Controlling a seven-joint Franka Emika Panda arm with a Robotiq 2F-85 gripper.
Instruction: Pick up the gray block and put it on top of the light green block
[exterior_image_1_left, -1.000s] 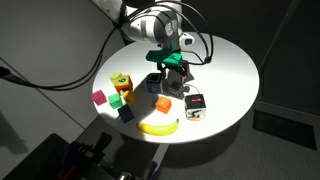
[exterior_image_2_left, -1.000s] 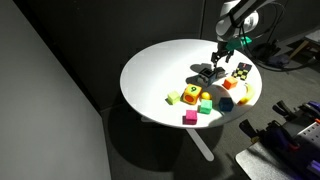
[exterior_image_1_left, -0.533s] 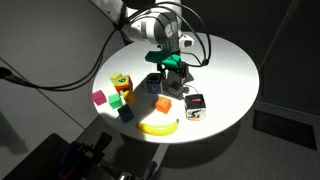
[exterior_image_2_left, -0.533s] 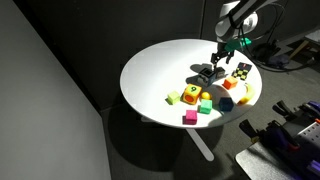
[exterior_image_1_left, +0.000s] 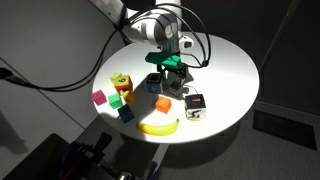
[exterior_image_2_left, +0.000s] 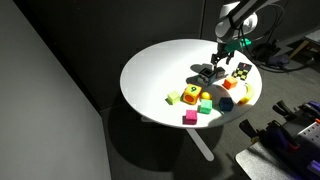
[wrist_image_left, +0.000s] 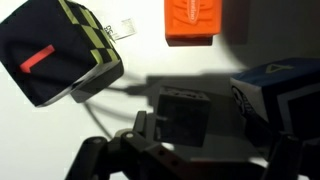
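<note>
White round table (exterior_image_1_left: 232, 72) serves as the work surface. Gripper (exterior_image_1_left: 172, 82) hangs over the gray block (wrist_image_left: 185, 115) mid-table, jaws spread wide and empty, evidently aligned for a grasp. Light green block (exterior_image_1_left: 121, 83) sits left, near the rim.

Room dim, surround dark. Round white worktop (exterior_image_1_left: 232, 62) brightly lit from above, near overexposed in both exterior views. Hard dark shadows across worktop in wrist view. Exterior views coarse, low detail. Wrist view's bottom edge soft, out of focus.
</note>
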